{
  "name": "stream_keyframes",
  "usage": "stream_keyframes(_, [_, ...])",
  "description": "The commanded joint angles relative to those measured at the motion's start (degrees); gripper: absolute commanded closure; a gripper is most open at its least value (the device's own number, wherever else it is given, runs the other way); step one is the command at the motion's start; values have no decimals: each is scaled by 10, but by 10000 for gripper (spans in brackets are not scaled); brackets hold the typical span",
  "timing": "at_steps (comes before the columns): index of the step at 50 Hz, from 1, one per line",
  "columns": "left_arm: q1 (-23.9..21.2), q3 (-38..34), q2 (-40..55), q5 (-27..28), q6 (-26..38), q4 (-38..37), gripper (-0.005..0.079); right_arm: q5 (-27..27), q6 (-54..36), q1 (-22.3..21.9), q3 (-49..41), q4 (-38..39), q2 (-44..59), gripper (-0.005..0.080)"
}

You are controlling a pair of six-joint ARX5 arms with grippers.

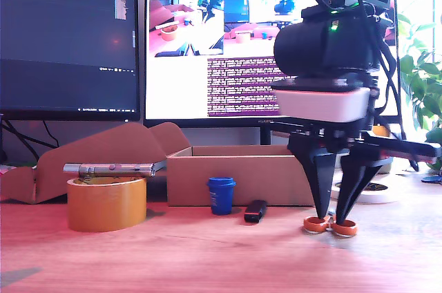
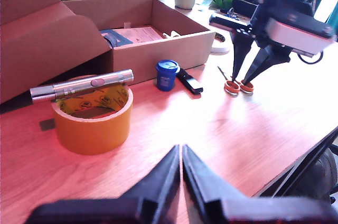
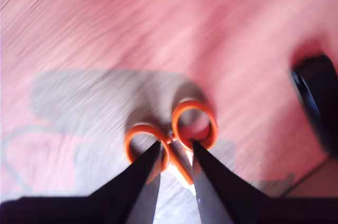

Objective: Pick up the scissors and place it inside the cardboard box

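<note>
Orange scissors (image 3: 171, 134) on desk (flat), 2nd end effector (image 3: 177, 152) astride handles

Bare wooden table (image 1: 207, 258) open across lower exterior view. Blue cup (image 1: 222, 195) and black stick gadget (image 1: 255, 211) stand just before cardboard box (image 1: 235, 175) front wall, centre. Tape roll (image 1: 106, 203) carrying silver pen (image 1: 114, 168) blocks lower left. Box top open.

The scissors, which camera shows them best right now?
The second wrist view: the scissors fill it, both orange rings clear between my second tool. The exterior and first wrist views show them small and partly hidden.
</note>
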Motion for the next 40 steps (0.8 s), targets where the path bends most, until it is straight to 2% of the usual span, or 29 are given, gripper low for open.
stream_keyframes(1, [-1,-13,2,0,3,4,764,-5,50,5,-34,1,38,592])
stream_keyframes(8, [-1,-13,2,0,3,4,764,-33,185,5,-34,15,38,591])
stream_keyframes(13, [-1,-13,2,0,3,4,764,-34,236,5,-34,26,38,591])
stream_keyframes(18, [-1,-13,2,0,3,4,764,-32,234,5,-34,31,38,584])
stream_keyframes(28, [-1,-13,2,0,3,4,764,-31,210,12,-34,31,37,505])
stream_keyframes(40, [-1,-13,2,0,3,4,764,-24,169,17,-25,28,31,504])
